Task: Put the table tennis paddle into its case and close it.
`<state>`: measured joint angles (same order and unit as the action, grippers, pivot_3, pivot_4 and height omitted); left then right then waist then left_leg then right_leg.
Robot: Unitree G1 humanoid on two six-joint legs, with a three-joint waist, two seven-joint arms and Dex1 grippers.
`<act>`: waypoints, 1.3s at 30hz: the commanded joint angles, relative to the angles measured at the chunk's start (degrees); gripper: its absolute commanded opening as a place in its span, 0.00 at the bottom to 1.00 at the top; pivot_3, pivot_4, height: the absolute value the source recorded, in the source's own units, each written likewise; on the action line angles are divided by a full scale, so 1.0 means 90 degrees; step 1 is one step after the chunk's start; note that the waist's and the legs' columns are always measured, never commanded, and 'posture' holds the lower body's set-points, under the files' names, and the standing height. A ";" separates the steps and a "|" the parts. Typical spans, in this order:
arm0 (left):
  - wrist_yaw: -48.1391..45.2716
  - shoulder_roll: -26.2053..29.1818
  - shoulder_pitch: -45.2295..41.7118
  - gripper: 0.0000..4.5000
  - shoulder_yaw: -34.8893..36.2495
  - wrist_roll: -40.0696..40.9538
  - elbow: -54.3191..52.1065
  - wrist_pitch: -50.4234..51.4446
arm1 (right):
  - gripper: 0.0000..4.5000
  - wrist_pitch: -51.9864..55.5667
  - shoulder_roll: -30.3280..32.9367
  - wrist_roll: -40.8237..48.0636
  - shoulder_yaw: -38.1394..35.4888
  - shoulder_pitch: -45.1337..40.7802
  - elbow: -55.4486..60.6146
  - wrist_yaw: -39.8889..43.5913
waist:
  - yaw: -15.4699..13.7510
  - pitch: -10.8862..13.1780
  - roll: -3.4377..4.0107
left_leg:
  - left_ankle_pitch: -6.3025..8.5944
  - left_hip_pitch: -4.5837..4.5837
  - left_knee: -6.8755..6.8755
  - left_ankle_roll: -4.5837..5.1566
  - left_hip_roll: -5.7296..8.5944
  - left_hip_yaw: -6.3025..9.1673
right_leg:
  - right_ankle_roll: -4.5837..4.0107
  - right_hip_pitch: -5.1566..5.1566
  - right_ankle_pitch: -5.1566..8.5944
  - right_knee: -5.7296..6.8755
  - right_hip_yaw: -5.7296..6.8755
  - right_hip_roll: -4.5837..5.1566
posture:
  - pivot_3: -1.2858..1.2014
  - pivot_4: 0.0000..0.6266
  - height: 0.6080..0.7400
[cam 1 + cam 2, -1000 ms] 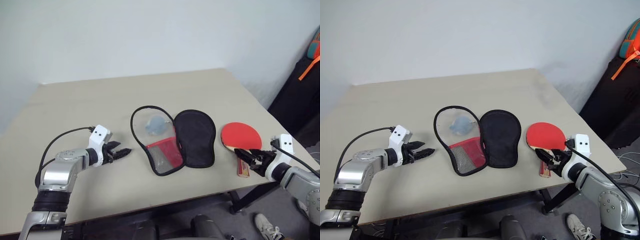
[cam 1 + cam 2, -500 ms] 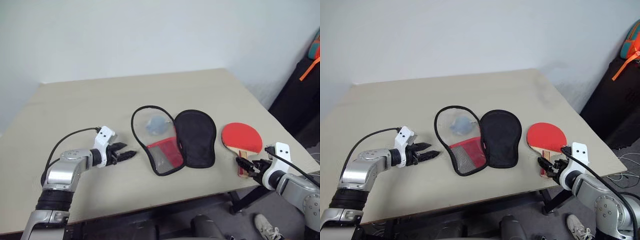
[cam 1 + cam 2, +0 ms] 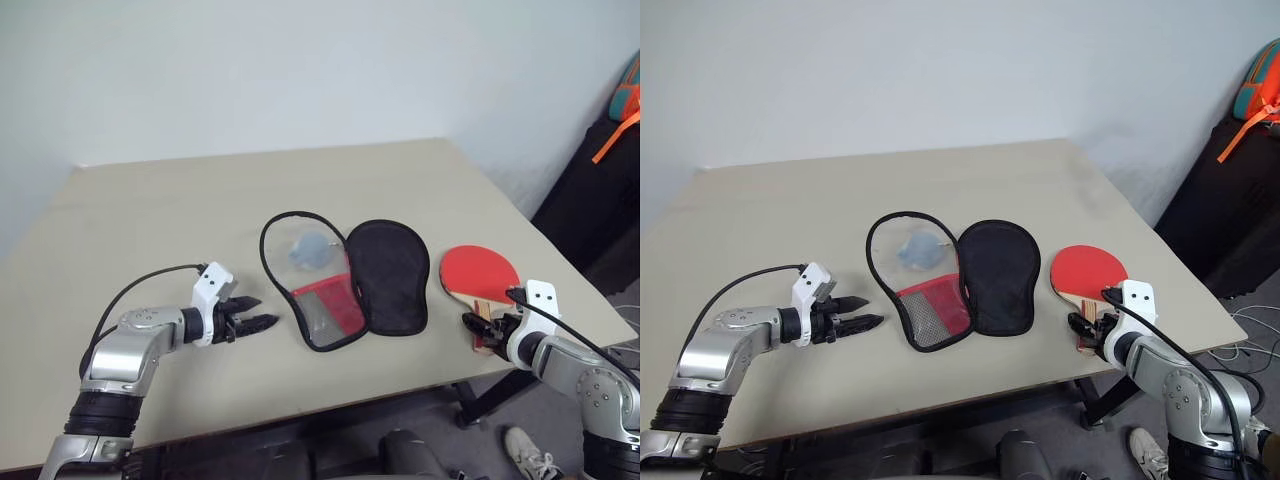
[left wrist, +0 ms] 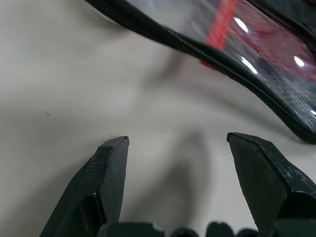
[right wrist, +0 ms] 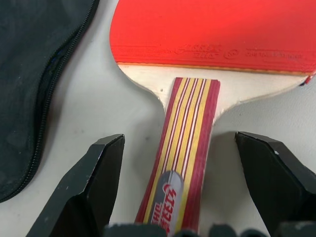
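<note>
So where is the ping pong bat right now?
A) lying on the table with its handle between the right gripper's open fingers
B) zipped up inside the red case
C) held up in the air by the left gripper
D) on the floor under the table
A: the table tennis paddle lies flat on the table, its striped handle between the spread fingers of the right gripper, while the case lies open beside it.

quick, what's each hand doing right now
Left hand: open, empty, beside the case.
Right hand: open, straddling the paddle handle, not gripping.
</note>
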<state>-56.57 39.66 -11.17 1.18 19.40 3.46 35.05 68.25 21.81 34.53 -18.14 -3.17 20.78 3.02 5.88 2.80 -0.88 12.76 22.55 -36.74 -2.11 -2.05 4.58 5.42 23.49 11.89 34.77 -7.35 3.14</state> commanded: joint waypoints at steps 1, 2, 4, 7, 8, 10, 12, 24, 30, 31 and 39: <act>-0.0181 0.0145 -0.0003 0.77 0.0131 0.0189 -0.0384 -0.0070 | 0.58 0.0000 -0.0083 -0.0196 0.0191 -0.0081 -0.0223 -0.0002 | -0.0001 0.0001 -0.0010 | 0.0000 0.0000 0.0000 0.0000 -0.0001 -0.0001 | 0.0000 0.0000 0.0000 -0.0001 0.0000 0.0000 | 0.52 0.00 1.00; -0.0207 0.0172 0.0016 0.77 0.0126 0.0192 -0.0406 -0.0083 | 0.49 0.0000 -0.0100 -0.0221 0.0191 -0.0089 -0.0226 0.0013 | -0.0001 0.0001 -0.0010 | 0.0000 0.0000 0.0000 -0.0001 -0.0002 -0.0001 | 0.0000 0.0000 0.0000 -0.0001 0.0001 0.0000 | 0.52 0.00 1.00; -0.0278 0.0228 0.0057 0.77 0.0142 0.0221 -0.0452 -0.0110 | 0.36 0.0010 -0.0141 -0.0238 0.0170 -0.0116 -0.0214 0.0031 | -0.0002 0.0002 -0.0010 | 0.0001 -0.0001 0.0001 -0.0001 -0.0003 -0.0002 | 0.0000 0.0000 0.0000 -0.0002 0.0002 0.0000 | 0.52 0.00 1.00; -0.0457 0.0349 0.0125 0.77 0.0144 0.0231 -0.0515 -0.0300 | 0.25 0.0042 -0.0195 -0.0247 0.0081 -0.0173 -0.0190 0.0017 | -0.0002 0.0003 -0.0011 | 0.0003 0.0000 0.0002 -0.0004 -0.0003 -0.0003 | 0.0000 0.0002 0.0000 -0.0007 0.0002 0.0000 | 0.52 0.00 1.00; -0.0492 0.0374 0.0127 0.77 0.0144 0.0241 -0.0514 -0.0324 | 0.25 0.0043 -0.0197 -0.0252 0.0057 -0.0190 -0.0186 0.0016 | -0.0003 0.0003 -0.0012 | 0.0003 0.0001 0.0001 -0.0004 -0.0003 -0.0006 | 0.0000 0.0002 0.0000 -0.0007 0.0001 0.0001 | 0.52 0.00 1.00; -0.0548 0.0431 0.0090 0.77 0.0122 0.0220 -0.0480 -0.0381 | 0.25 0.0066 -0.0297 -0.0125 -0.0210 -0.0300 -0.0143 -0.0022 | -0.0003 0.0004 -0.0011 | 0.0003 0.0001 0.0001 -0.0005 -0.0004 -0.0006 | 0.0000 0.0004 0.0000 -0.0007 0.0001 0.0001 | 0.52 0.00 1.00; -0.0601 0.0473 0.0035 0.77 0.0050 0.0167 -0.0419 -0.0453 | 0.25 0.0130 -0.0439 -0.0025 -0.0493 -0.0447 -0.0044 -0.0119 | -0.0003 0.0011 -0.0002 | 0.0003 0.0002 0.0001 -0.0005 -0.0005 -0.0006 | 0.0000 0.0004 0.0000 -0.0007 0.0002 0.0002 | 0.52 0.00 1.00; -0.0705 0.0405 -0.0171 0.77 -0.0241 0.0093 -0.0334 -0.0501 | 0.25 0.0664 -0.1348 0.0197 -0.0921 -0.1634 0.0922 -0.0771 | 0.0003 0.0062 0.0076 | -0.0014 0.0012 0.0027 0.0023 -0.0007 -0.0021 | -0.0001 0.0033 -0.0001 0.0006 0.0000 0.0001 | 0.52 0.00 1.00; -0.0888 0.0421 -0.0331 0.77 -0.0370 -0.0010 -0.0222 -0.0788 | 0.25 0.0524 -0.2049 -0.0146 -0.0038 -0.1794 0.0669 -0.0877 | -0.0002 0.0061 0.0076 | -0.0016 0.0017 0.0064 0.0026 -0.0008 -0.0029 | -0.0008 0.0056 -0.0005 0.0012 -0.0001 0.0001 | 0.52 0.00 1.00; -0.0921 0.0417 -0.0351 0.77 -0.0412 -0.0052 -0.0188 -0.0871 | 0.25 0.0468 -0.2159 -0.0222 0.0115 -0.1823 0.0554 -0.0900 | -0.0002 0.0061 0.0076 | -0.0016 0.0022 0.0066 0.0026 -0.0008 -0.0031 | -0.0008 0.0062 -0.0006 0.0011 -0.0002 0.0001 | 0.52 0.00 1.00; -0.1114 0.0437 -0.0354 0.77 -0.0542 -0.0173 -0.0016 -0.1133 | 0.25 -0.0027 -0.2710 -0.0604 0.0898 -0.2191 -0.0274 -0.0872 | 0.0002 0.0061 0.0077 | -0.0017 0.0027 0.0065 0.0027 -0.0008 -0.0032 | -0.0009 0.0068 -0.0008 0.0016 -0.0002 0.0001 | 0.52 0.00 1.00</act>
<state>-66.26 42.88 -13.39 -3.65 18.60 3.38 26.20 70.85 -2.02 29.38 -10.48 -20.19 17.28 -4.91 5.89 3.35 -0.20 12.61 22.78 -36.16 -1.86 -2.12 4.29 5.34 24.10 11.82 34.92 -7.37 3.15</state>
